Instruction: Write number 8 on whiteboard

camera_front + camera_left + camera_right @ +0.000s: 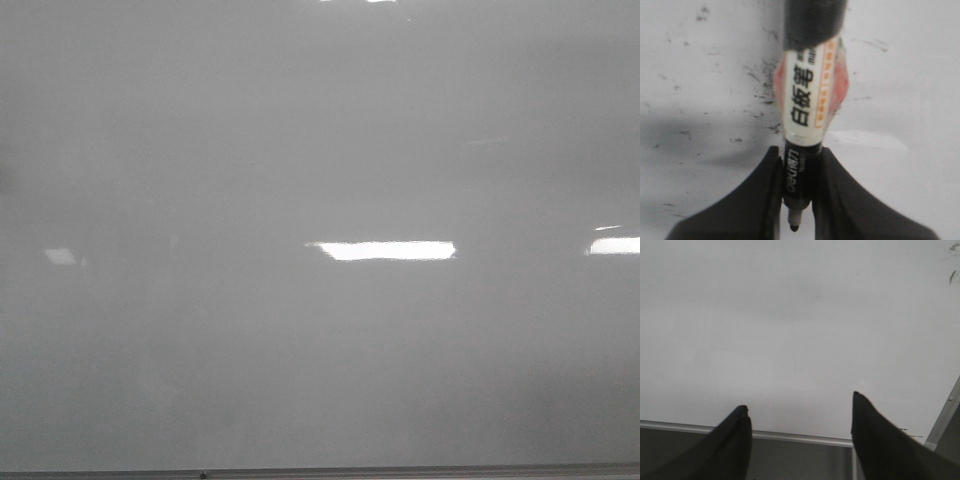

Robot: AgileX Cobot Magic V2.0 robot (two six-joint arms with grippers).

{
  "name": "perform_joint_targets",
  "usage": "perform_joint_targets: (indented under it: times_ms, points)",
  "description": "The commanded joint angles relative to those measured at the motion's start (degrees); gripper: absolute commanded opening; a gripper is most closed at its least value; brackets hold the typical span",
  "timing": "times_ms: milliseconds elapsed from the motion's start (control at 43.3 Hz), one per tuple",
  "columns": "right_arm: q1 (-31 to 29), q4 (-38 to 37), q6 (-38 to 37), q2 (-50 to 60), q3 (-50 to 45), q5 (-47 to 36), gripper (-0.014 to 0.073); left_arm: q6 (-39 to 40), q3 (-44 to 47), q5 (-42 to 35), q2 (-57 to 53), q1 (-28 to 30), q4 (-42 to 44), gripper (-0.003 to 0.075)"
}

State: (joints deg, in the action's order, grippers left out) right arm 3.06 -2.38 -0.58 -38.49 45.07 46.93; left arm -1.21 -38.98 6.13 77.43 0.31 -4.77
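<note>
- Gripped nearest the lens in the left wrist view, a marker sits clenched between the left gripper's dark fingers, tip exposed and aimed down, apparently so the nib can meet the whiteboard. Black smudges fleck the board around it; no clear stroke shows.
- Right wrist view: the right gripper hangs with fingers spread wide and nothing between them, near the board's grey bottom edge, seemingly parked clear of the writing arm.
- Front view: glossy grey-white whiteboard fills everything, with bright rectangular reflections. No number 8 is visible anywhere, so writing looks not yet begun.
</note>
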Motion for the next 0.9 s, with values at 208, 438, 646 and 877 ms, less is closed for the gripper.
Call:
perform_joint_targets:
  times_ms: [208,438,646,877]
  points:
    - [0.1,-0.5,0.6,-0.3,3.9,-3.3,0.0466,-7.7,-12.2,28.6,-12.3,-0.7,0.0,-0.0020]
    - [0.1,1.3,0.6,-3.0,3.9,-2.7,0.0466,-22.0,-20.6,45.0,-12.0,-6.9,-6.4,-0.0021]
    - [2.5,5.7,6.0,-7.7,4.6,0.5,0.0466,-36.0,-21.0,46.8,-8.0,-17.6,-13.2,-0.0021]
    - [10.3,11.6,18.4,-14.3,8.4,5.2,0.0466,-41.8,-21.1,46.3,-2.0,-31.1,-13.6,-0.0020]
